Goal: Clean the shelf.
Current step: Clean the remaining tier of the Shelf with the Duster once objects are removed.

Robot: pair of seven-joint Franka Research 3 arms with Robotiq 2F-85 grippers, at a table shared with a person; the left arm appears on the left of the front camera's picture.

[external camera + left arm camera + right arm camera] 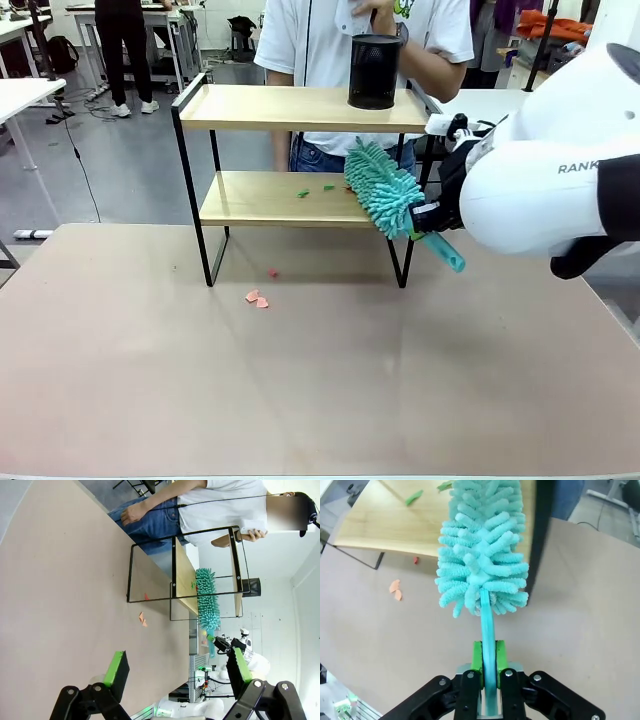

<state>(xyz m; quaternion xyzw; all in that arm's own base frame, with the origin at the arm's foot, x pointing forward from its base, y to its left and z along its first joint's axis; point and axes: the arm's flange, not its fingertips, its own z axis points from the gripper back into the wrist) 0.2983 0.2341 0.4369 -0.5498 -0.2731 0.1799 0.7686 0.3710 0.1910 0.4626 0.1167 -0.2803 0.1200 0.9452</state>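
The shelf stood toward 12 o'clock near the table's far edge, bare tabletop open in front. The right gripper pinched the teal duster's handle, its head over the lower board's front edge at 12 o'clock of the fingers. The left gripper hung spread, shelf well apart at 12 o'clock.

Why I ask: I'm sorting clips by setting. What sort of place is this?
Most likely a robotics lab or workshop, not a home. The right gripper holds a teal duster at a shelf staged on a work table, with white desks and a cable on the grey floor behind.
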